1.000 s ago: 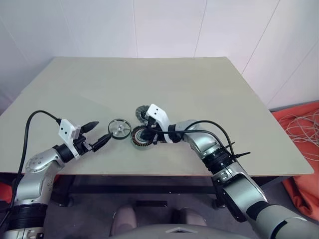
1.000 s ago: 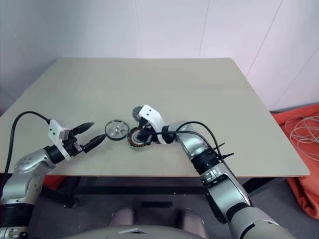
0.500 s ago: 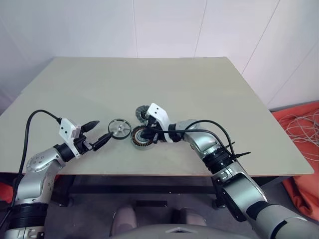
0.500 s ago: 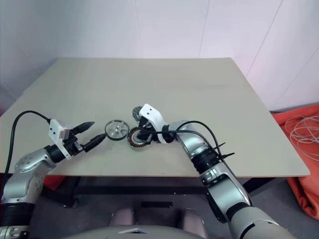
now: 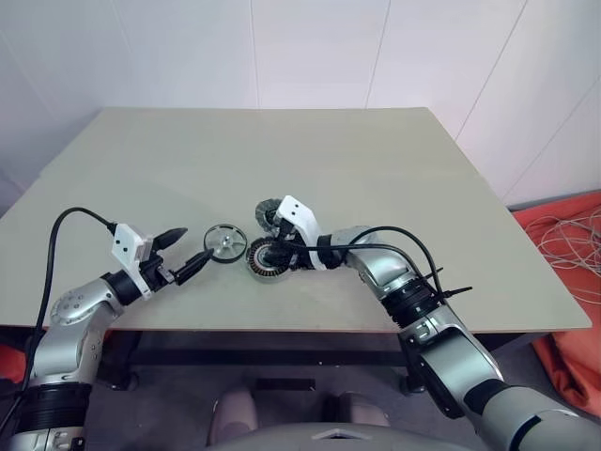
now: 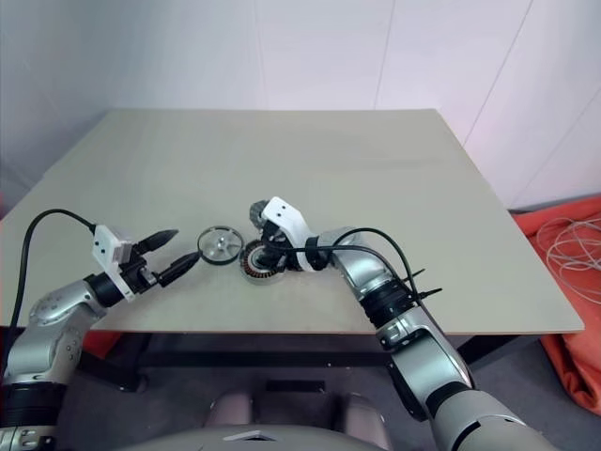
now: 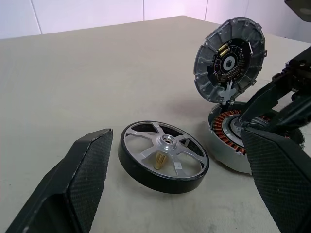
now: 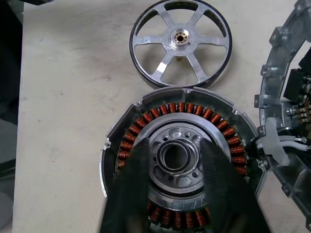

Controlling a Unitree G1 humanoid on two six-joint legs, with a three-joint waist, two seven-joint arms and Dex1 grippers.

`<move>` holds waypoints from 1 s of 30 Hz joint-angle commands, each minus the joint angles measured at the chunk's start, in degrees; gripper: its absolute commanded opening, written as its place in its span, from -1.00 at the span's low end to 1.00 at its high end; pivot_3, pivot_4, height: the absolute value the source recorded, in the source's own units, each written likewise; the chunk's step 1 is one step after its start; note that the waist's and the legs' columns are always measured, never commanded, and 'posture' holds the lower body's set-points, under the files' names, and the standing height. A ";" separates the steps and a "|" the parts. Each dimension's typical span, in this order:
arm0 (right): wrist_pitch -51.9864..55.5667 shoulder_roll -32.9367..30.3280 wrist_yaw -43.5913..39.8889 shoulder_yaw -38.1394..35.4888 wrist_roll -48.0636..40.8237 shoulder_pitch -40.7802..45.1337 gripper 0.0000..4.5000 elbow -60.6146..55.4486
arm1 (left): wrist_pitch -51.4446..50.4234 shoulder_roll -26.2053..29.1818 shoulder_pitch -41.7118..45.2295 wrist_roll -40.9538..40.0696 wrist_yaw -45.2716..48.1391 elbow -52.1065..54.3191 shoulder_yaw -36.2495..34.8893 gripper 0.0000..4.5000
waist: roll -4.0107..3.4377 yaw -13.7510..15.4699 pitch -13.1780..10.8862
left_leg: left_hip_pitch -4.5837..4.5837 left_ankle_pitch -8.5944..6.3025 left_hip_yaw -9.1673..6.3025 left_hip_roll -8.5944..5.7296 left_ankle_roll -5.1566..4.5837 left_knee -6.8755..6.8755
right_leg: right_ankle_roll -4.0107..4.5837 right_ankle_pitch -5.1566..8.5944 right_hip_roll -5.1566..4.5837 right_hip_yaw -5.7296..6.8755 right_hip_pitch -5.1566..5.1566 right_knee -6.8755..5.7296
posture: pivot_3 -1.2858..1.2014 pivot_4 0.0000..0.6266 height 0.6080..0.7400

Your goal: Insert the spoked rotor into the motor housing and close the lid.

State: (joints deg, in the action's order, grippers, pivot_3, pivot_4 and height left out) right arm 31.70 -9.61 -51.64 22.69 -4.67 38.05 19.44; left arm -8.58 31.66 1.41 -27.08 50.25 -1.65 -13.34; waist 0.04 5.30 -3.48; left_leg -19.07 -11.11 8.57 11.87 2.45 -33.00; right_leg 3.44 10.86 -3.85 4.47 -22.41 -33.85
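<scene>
Directly under right end effector [image 8: 170, 194]: motor housing [image 8: 182, 162].

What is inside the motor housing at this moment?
Inside the motor housing are copper windings around a silvery centre with a hole. The spoked rotor lies outside, beside it. The right pincer covers part of the near windings.

Even, bright, diffuse light falls on the pale beige table [image 5: 376, 178]; shadows are soft and faint. The right gripper's black fingers [image 8: 126, 194] are blurred close-up.
</scene>
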 commanded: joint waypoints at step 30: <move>7.30 -2.37 0.17 -3.45 -6.75 -1.14 -0.86 -13.63 | 1.51 -0.47 2.73 1.03 0.23 -0.82 -0.02 1.00 | 0.01 0.05 0.00 | 0.02 0.05 -0.01 0.00 0.08 0.01 | 0.00 0.00 0.00 -0.01 -0.01 -0.03 | 0.03 -1.00 1.00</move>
State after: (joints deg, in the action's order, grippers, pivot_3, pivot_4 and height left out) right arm 40.46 -12.43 -51.89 19.49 -11.04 36.20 6.72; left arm -8.45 31.01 3.00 -26.09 50.22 -3.04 -13.05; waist 0.04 5.35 -3.48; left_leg -19.05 -11.06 8.56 11.87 2.52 -32.99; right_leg 3.44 10.86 -3.85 4.46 -22.42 -33.88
